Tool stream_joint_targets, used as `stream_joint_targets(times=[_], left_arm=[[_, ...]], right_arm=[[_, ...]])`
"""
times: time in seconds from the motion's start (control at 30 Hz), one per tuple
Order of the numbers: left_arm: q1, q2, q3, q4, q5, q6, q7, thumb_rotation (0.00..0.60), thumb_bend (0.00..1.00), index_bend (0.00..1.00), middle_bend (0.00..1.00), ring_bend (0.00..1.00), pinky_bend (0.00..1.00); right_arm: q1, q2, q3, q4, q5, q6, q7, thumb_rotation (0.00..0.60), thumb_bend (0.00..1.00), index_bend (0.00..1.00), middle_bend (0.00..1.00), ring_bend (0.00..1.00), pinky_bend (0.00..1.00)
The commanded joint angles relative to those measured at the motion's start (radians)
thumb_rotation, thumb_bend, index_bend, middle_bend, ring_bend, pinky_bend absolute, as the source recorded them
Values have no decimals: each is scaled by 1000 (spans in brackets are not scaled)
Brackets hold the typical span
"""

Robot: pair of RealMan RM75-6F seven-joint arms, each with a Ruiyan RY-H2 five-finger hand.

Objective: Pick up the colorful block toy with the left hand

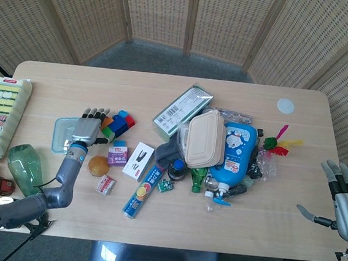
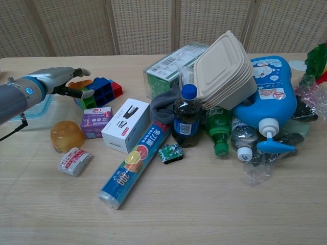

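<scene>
The colorful block toy, made of blue, red, green and orange blocks, lies on the table left of the central pile. My left hand hovers just to its left with fingers stretched toward it; the thumb reaches the toy's near side, and the fingers partly cover its left edge. Nothing is gripped in it. My right hand rests at the table's right edge, fingers apart and holding nothing; the chest view does not show it.
A clear blue tray sits under the left hand. Near the toy are a purple box, white stapler box, orange jelly cup and wrapped roll. A pile with a takeaway box and blue bottle fills the middle.
</scene>
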Motion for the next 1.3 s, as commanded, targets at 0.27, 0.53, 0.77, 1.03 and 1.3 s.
stream_joint_targets(times=[0.27, 0.53, 0.77, 1.03, 1.3], left_arm=[[-35, -103, -35, 162, 50, -85, -51, 319, 376, 0, 0, 0, 0], [-52, -166, -66, 247, 96, -110, -133, 586, 653, 4, 0, 0, 51], [-48, -180, -89, 281, 166, -68, -258, 600, 805, 172, 0, 0, 233], [-22, -135, -102, 240, 225, -17, -343, 600, 819, 194, 0, 0, 313], [15, 86, -130, -92, 242, 36, -289, 600, 816, 189, 0, 0, 312]], right_arm=[[-12, 13, 2, -11, 2, 6, 10, 268, 165, 0, 36, 0, 0], [-22, 23, 1, -19, 4, 8, 26, 268, 165, 0, 36, 0, 0], [-27, 25, 3, -22, 7, 8, 30, 269, 165, 0, 39, 0, 0], [-25, 27, 6, -28, 2, 4, 27, 265, 164, 0, 39, 0, 0], [-14, 20, 7, -32, -9, -9, 22, 269, 167, 0, 39, 0, 0]])
